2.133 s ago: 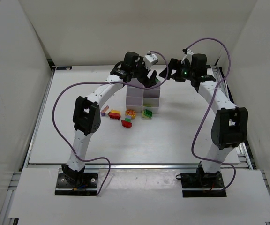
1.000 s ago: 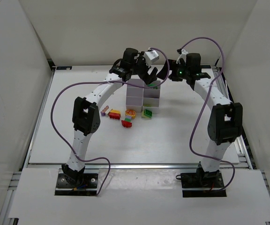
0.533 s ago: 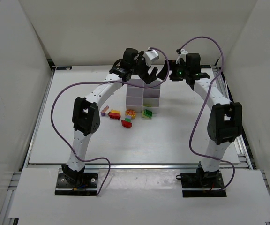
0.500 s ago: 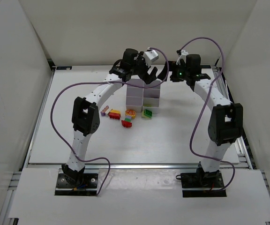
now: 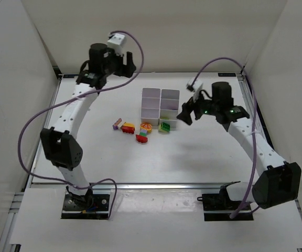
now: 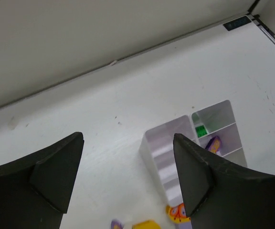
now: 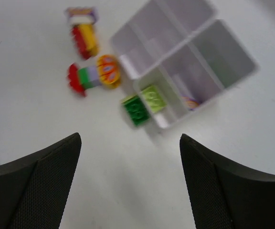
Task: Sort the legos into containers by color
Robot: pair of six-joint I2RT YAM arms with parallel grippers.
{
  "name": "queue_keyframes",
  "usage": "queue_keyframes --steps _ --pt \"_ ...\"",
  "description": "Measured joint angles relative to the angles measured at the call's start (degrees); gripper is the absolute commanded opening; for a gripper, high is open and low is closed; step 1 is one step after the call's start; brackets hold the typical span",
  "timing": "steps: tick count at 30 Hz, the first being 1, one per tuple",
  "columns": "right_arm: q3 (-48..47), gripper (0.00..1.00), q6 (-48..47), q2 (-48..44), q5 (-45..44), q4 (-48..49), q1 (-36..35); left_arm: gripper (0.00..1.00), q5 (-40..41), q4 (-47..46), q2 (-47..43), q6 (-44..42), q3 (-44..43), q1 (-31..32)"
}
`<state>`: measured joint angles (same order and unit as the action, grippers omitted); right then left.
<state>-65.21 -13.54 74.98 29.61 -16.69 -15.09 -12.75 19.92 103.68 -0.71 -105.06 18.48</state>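
The white containers (image 5: 151, 103) stand mid-table as a two-by-three grid. In the right wrist view a light green lego (image 7: 153, 98) and a purple one (image 7: 190, 102) lie in cells of the containers (image 7: 175, 47). Loose legos lie in front: a dark green one (image 5: 165, 126), an orange one (image 5: 146, 126), a red-and-green one (image 5: 142, 137), a yellow-and-red one (image 5: 128, 127) and a purple one (image 5: 117, 124). My left gripper (image 5: 129, 61) is raised at the back left, open and empty. My right gripper (image 5: 184, 114) hovers just right of the containers, open and empty.
White walls close in the table on three sides. A metal rail (image 5: 140, 184) runs along the near edge. Purple cables loop off both arms. In the left wrist view the containers (image 6: 159, 152) show a green lego (image 6: 201, 130) in a far cell.
The left gripper has pulled away from above the containers. The left arm swung up and back to the left; the right arm came forward to the containers' right side.
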Motion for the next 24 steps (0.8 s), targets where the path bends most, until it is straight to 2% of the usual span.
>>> queue_keyframes --steps 5,8,10,12,14,18,24 --pt "3.37 0.79 -13.66 -0.85 4.57 -7.58 -9.16 0.75 -0.52 8.74 -9.33 0.72 7.54 -6.43" --pt "5.18 0.78 -15.91 -0.83 4.59 -10.34 -9.51 0.69 0.37 13.44 -14.25 0.81 15.54 -7.39" --pt "5.42 0.81 -16.65 -0.83 4.33 -10.75 -9.40 0.61 1.44 16.33 -17.64 0.70 22.64 -7.17" --pt "5.42 0.82 -17.18 -0.83 3.93 -10.73 -9.35 0.61 2.32 18.56 -19.54 0.04 28.26 -6.84" --pt "5.38 0.82 -18.03 -0.59 3.50 -10.78 -9.35 0.68 3.06 20.65 -20.46 -1.16 33.18 -6.71" --pt "4.87 0.83 -18.91 0.26 2.86 -11.47 -9.09 0.70 2.86 24.72 -19.85 -4.17 36.24 -7.61" --pt "4.66 0.85 -19.21 0.52 2.23 -11.91 -8.15 0.58 2.56 25.09 -17.59 -9.75 36.09 -10.36"
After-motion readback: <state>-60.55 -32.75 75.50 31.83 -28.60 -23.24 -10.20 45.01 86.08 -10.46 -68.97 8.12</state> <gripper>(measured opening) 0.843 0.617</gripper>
